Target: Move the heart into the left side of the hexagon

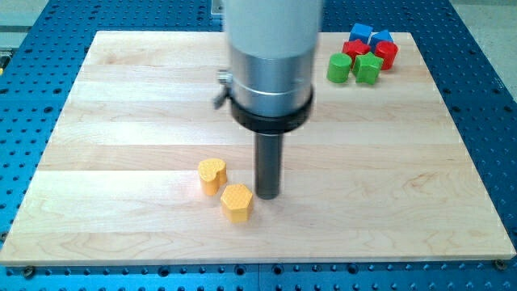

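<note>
A yellow heart block (212,175) lies on the wooden board (121,121), left of centre toward the view's bottom. A yellow hexagon block (237,201) sits just below and to the right of it; the two are close, nearly touching. My tip (267,195) rests on the board just right of the hexagon, close to its upper right side and to the right of the heart. The arm's grey body hangs above it from the view's top.
A cluster of blocks sits at the board's top right corner: a green cylinder (338,68), a green block (368,68), two red blocks (356,48) (387,54) and two blue blocks (361,33) (381,38). A blue perforated table (32,267) surrounds the board.
</note>
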